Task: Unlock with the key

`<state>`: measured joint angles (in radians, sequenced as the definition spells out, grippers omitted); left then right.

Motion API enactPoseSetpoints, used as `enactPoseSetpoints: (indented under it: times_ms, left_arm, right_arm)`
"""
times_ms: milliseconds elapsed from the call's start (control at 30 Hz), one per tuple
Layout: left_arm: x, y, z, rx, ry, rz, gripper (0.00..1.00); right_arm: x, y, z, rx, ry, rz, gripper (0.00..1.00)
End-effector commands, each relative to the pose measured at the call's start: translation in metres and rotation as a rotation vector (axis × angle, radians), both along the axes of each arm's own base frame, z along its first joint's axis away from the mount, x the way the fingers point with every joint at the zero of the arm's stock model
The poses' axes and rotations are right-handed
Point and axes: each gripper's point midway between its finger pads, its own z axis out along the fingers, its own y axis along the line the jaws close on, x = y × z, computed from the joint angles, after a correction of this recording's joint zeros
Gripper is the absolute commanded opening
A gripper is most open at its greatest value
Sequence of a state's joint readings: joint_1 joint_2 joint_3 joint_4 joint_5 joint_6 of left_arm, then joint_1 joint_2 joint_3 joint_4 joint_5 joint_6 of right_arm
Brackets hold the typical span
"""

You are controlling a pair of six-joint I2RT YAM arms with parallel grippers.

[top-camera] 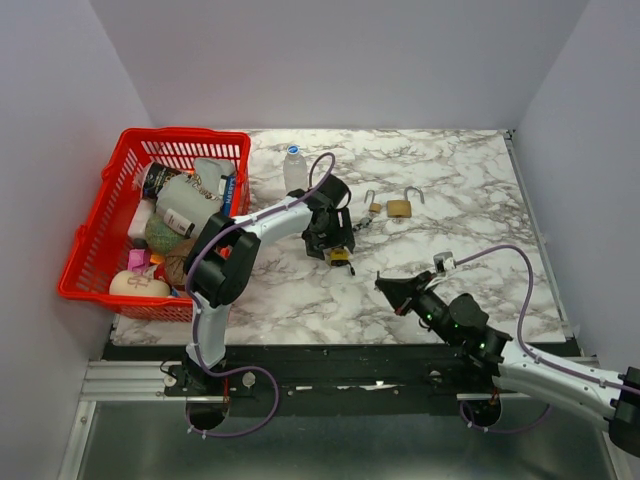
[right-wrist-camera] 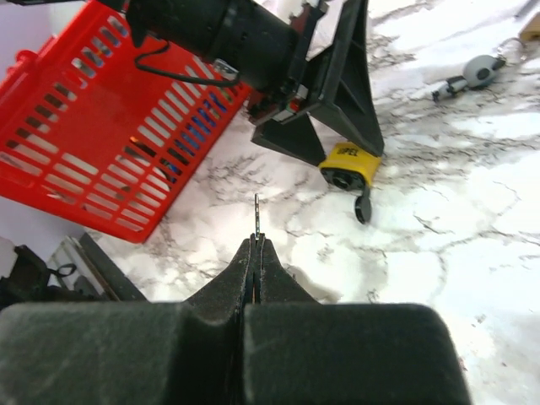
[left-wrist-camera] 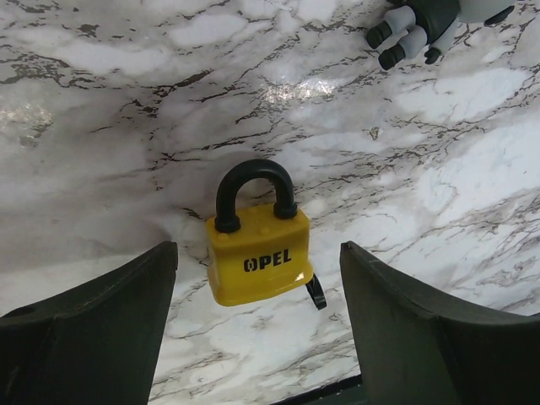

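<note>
Lying flat on the bench (left-wrist-camera: 101, 126), the yellow padlock (left-wrist-camera: 257, 266) sits between spread jaws of the left tool (left-wrist-camera: 257, 253), keyhole cover at its five o'clock. The right tool (right-wrist-camera: 256, 245), pressed together, hovers at four o'clock. Likely heavy, rigid, slick: clamp its flanks.

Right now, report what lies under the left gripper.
A yellow padlock lies on the marble table between the open fingers of the left gripper. A small black tab sticks out at its base; the padlock's underside is covered.

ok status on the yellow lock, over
left fingers open, straddling yellow padlock, not touching. right fingers shut on thin dark sliver, standing off. shackle seated, no key in base. nothing in the way.
</note>
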<state>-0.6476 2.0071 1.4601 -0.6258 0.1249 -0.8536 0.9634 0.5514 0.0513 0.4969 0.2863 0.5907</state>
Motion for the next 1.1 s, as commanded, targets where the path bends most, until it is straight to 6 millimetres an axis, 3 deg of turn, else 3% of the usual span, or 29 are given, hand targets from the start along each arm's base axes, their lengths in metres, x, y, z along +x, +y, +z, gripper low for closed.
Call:
enactPoseSetpoints:
  times_ms: [0,200,367,600,733,767,833,867,900,933,967,1033,1067]
  left_arm:
    - [0.007,0.009,-0.002,0.018,-0.022,-0.003,0.89]
    - [0.023,0.005,0.031,0.043,-0.165,-0.044,0.96]
    - [0.040,-0.007,0.078,0.032,-0.336,-0.112,0.99]
    - [0.041,-0.034,0.140,-0.019,-0.559,-0.251,0.99]
    - [0.029,-0.047,0.169,-0.045,-0.712,-0.344,0.98]
    - [0.025,-0.044,0.189,-0.066,-0.772,-0.346,0.98]
    - [0.014,-0.046,0.194,-0.135,-0.827,-0.380,0.98]
    - [0.007,-0.041,0.217,-0.187,-0.885,-0.383,0.97]
    - [0.003,-0.037,0.224,-0.206,-0.922,-0.388,0.96]
    - [-0.007,-0.036,0.217,-0.239,-0.949,-0.423,0.95]
    - [-0.026,-0.033,0.241,-0.327,-1.004,-0.463,0.94]
    - [-0.049,-0.030,0.244,-0.419,-1.043,-0.526,0.94]
    - [-0.074,-0.029,0.262,-0.518,-1.065,-0.611,0.93]
  right_arm:
    - [0.003,-0.011,-0.014,-0.085,0.017,-0.045,0.01]
    - [0.002,-0.015,-0.002,-0.101,-0.010,-0.046,0.01]
    - [-0.005,-0.013,0.011,-0.088,-0.033,-0.007,0.01]
    - [-0.005,-0.008,0.022,-0.107,-0.042,0.026,0.01]
    - [-0.003,-0.002,0.026,-0.107,-0.046,0.072,0.01]
    - [-0.004,0.001,0.026,-0.104,-0.045,0.098,0.01]
    - [-0.003,0.006,0.030,-0.089,-0.053,0.131,0.01]
    - [-0.006,0.009,0.032,-0.082,-0.061,0.178,0.01]
    - [-0.007,0.011,0.036,-0.070,-0.073,0.199,0.01]
    - [-0.008,0.014,0.046,-0.044,-0.100,0.220,0.01]
    - [-0.011,0.017,0.052,-0.026,-0.115,0.257,0.01]
    - [-0.015,0.022,0.067,0.003,-0.156,0.305,0.01]
    - [-0.022,0.026,0.072,0.007,-0.173,0.363,0.01]
